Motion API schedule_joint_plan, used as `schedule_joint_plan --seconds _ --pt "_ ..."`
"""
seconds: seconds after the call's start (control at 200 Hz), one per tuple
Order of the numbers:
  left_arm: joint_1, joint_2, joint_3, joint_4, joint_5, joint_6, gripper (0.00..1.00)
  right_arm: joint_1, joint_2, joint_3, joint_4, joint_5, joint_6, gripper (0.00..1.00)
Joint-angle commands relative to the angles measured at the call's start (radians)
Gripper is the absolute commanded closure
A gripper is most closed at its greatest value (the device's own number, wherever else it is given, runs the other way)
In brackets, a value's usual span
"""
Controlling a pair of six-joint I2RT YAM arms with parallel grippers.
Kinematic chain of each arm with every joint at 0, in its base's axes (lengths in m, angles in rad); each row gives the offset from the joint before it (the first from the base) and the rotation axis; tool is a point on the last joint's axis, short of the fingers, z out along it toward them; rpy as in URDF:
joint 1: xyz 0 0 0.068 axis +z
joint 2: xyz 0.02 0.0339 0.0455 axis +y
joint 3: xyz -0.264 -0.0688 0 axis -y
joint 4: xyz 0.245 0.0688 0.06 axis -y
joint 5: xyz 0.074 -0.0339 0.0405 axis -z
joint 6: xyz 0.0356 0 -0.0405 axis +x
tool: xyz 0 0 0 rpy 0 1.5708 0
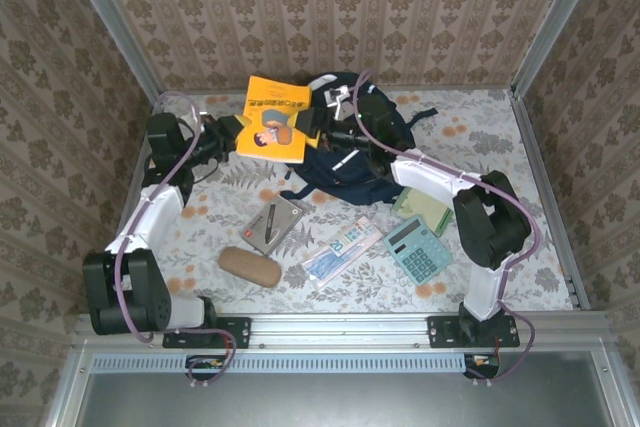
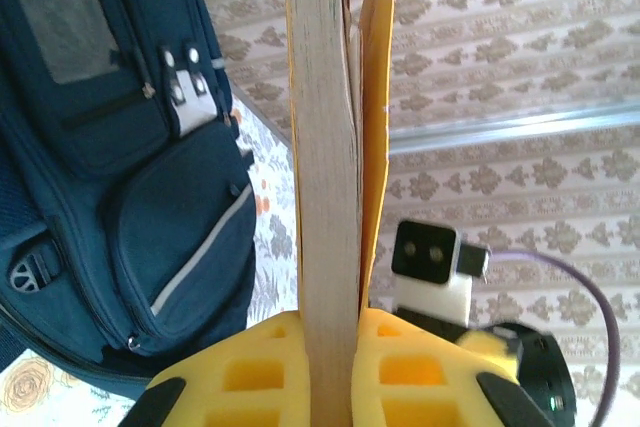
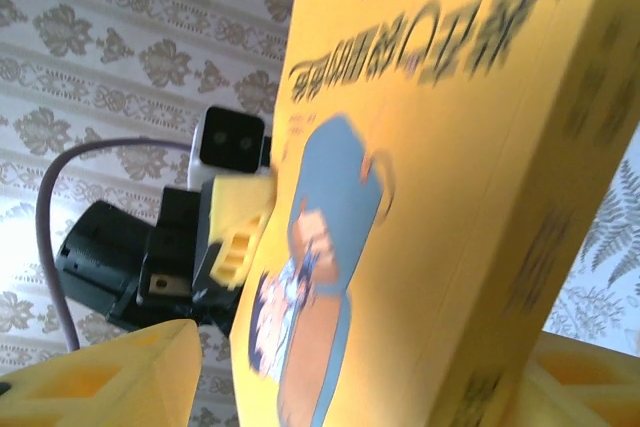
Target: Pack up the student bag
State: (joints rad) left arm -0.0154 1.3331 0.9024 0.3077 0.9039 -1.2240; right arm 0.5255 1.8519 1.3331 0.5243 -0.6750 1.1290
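Nearest your arm bases, a brown pouch (image 1: pixel 250 266) lay on the floral table (image 1: pixel 530 237). To its right sat a white-and-blue flat packet (image 1: pixel 343 249) and then a teal calculator (image 1: pixel 418 249). Just beyond the pouch was a grey case (image 1: pixel 280 229) with a dark pen (image 1: pixel 270 219) lying on it. A green notebook (image 1: pixel 420 209) was tucked beside your right arm's forearm.

Farther back, the student bag (image 1: pixel 350 157) lay at the far middle of the table. Its front pockets and pale stripe faced your left wrist camera.

A yellow book (image 1: pixel 275 119) stood tilted at the bag's left edge (its cover illustration faced the overhead camera). Your left gripper (image 2: pixel 328 357) was clamped on it. The two yellow fingers (image 2: pixel 250 372) pressed against either side of the book's page edge, with no gap showing.

Your right gripper (image 3: pixel 345 377) straddled the same book from the bag side with its jaws spread. One finger stood clear of the cover with wallpaper visible between them. The other sat low by the spine, and I could not tell whether it touched. Behind everything ran the patterned back wall (image 1: pixel 330 7).
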Motion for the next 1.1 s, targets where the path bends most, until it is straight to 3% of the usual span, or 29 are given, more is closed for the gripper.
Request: schedule_joint_plan --seconds 0.0,0.19,0.335,0.425,0.5,0.635,0.885,1.095 --pt "-0.023 -0.034 0.021 0.063 0.097 0.052 1.0 -0.014 -0.022 0.006 0.036 -0.053 0.007 0.37" --pt "-0.09 -0.005 0.073 0.015 0.114 0.1 1.0 -0.028 0.005 0.026 0.064 -0.098 0.047 0.59" --pt "-0.128 0.031 0.126 -0.046 0.112 0.15 1.0 -0.038 -0.013 -0.017 0.1 -0.093 0.07 1.0" --pt "-0.134 0.042 0.163 -0.139 0.089 0.217 0.99 -0.063 -0.067 -0.082 0.103 -0.064 0.066 1.0" --pt "-0.15 0.059 0.215 -0.269 0.048 0.311 0.71 -0.091 -0.129 -0.142 0.076 -0.043 0.037 1.0" --pt "-0.223 0.131 0.377 -0.542 -0.077 0.505 0.48 -0.155 -0.268 -0.239 -0.075 0.008 -0.06 1.0" --pt "-0.373 0.316 0.612 -0.758 -0.322 0.688 0.44 -0.35 -0.569 -0.49 -0.268 0.13 -0.118 1.0" --pt "-0.532 0.536 0.845 -0.917 -0.529 0.869 0.48 -0.485 -0.8 -0.578 -0.531 0.226 -0.198 1.0"
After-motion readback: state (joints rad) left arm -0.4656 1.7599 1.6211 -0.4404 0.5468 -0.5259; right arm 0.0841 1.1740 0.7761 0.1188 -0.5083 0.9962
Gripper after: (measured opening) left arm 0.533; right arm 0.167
